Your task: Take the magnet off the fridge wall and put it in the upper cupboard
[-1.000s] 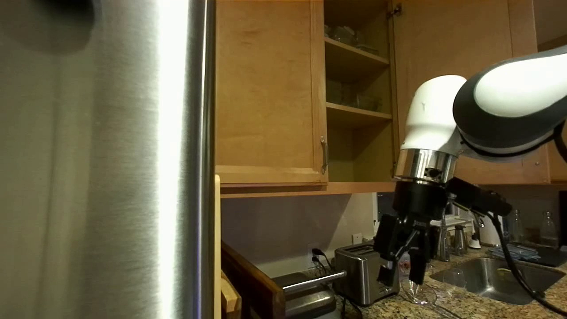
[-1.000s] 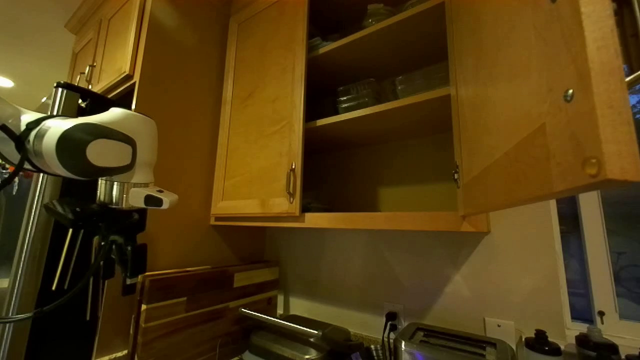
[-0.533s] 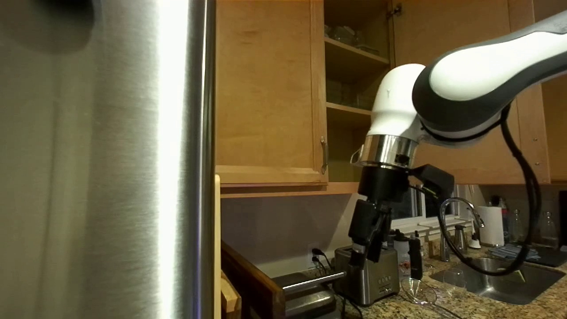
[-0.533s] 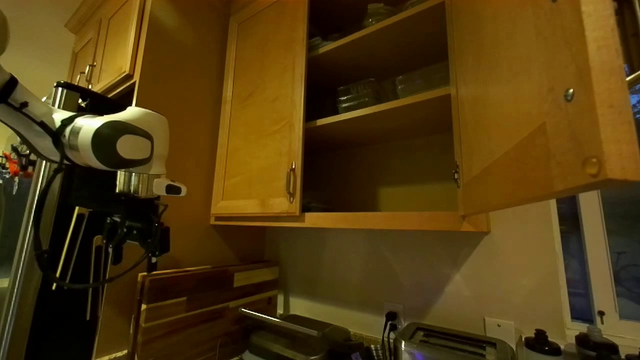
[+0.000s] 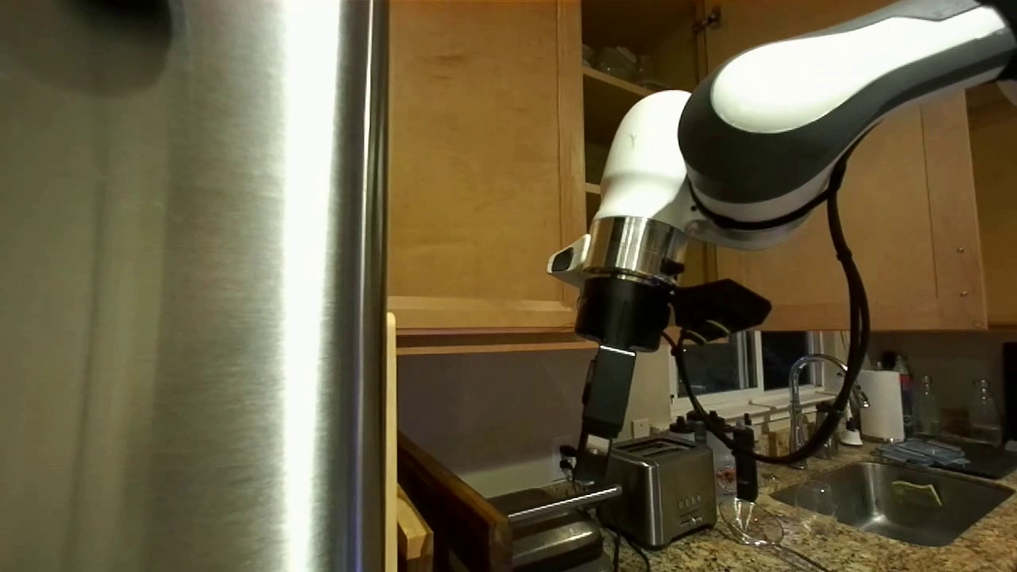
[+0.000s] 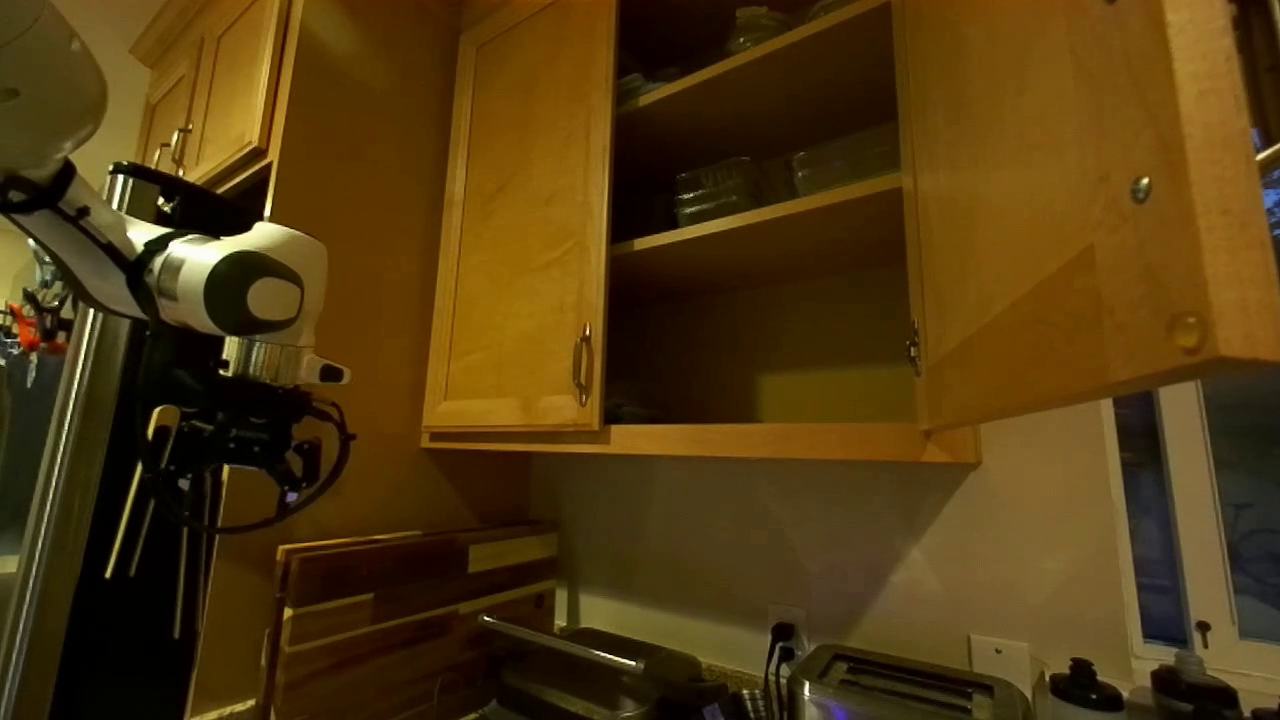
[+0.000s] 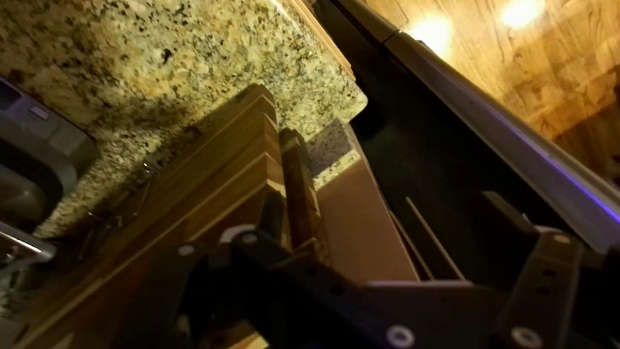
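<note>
The magnet (image 6: 124, 520) is on the black side of the fridge (image 6: 110, 650), its long axis near upright with a slight slant, slim end down. The gripper (image 7: 387, 208) has its jaws well apart; in the wrist view thin strips (image 7: 435, 237) slant between them, which is the magnet I cannot tell. Reddish print on a bottle (image 5: 723, 461) is too blurred to read.

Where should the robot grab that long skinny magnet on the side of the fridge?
Probably near the top, pinching the long sides of the magnet and coming in from the side with the cutting boards. It stands upright and looks very narrow, and its top end shows higher than the cutting boards in an exterior view. The fridge blocks the other side.
</note>
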`<state>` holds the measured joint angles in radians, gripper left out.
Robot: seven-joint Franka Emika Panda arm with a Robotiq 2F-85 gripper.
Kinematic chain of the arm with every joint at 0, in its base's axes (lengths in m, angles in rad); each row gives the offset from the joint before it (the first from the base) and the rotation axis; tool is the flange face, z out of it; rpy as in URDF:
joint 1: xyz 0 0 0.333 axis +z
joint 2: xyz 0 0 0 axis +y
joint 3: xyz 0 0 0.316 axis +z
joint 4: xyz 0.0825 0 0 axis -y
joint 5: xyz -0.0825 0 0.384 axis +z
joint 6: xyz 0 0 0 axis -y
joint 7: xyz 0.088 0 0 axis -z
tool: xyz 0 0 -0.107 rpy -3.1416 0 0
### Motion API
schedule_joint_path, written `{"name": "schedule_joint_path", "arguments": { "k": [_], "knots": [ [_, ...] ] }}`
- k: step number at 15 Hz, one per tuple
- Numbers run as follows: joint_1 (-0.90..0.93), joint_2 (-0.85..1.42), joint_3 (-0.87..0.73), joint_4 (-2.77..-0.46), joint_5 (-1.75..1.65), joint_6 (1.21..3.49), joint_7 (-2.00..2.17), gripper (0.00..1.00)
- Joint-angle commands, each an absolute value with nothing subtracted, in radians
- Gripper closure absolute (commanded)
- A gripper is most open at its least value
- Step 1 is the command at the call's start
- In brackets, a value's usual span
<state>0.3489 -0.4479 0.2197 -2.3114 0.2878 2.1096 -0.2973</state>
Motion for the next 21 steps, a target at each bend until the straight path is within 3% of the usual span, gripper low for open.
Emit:
{"name": "schedule_joint_path", "arguments": {
  "k": [1, 21],
  "knots": [
    [0.362, -0.438, 0.214, -2.301, 0.283, 2.107, -0.297, 0.00],
    [0.527, -0.320, 0.250, -2.063, 0.389, 2.253, -0.666, 0.00]
  ]
}}
